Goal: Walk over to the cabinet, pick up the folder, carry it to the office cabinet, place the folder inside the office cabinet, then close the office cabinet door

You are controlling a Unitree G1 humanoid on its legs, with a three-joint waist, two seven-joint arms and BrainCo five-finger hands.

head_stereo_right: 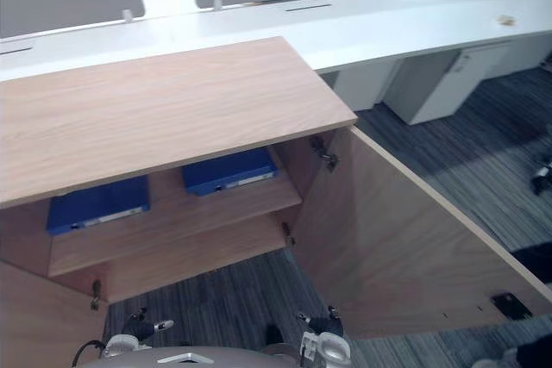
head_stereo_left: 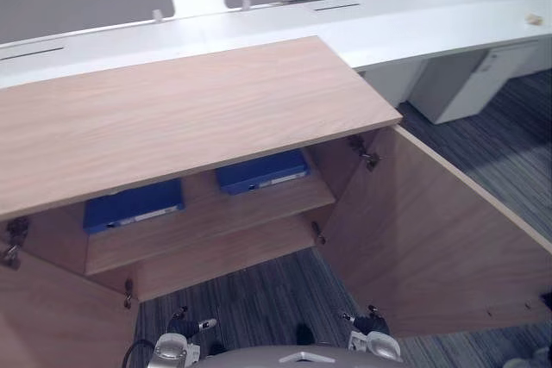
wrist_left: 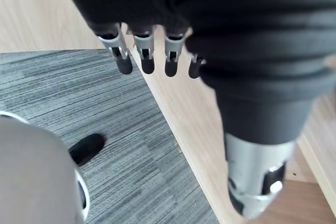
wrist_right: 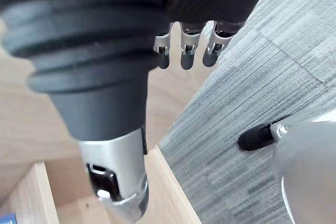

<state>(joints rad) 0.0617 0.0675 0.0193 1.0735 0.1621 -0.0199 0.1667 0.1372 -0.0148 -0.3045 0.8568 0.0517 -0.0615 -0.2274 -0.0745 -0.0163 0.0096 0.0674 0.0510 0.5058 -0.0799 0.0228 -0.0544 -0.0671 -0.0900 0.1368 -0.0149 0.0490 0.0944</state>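
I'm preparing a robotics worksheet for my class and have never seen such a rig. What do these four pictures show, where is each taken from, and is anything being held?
The machine is a two-legged humanoid robot. The two wide pictures come from twin cameras on its head, looking down at a wooden cabinet with its doors open. A blue folder and a second blue folder lie on its upper shelf. The other two pictures come from wrist cameras, each looking along a hand that hangs over grey carpet. The left hand and the right hand have relaxed fingers and hold nothing.
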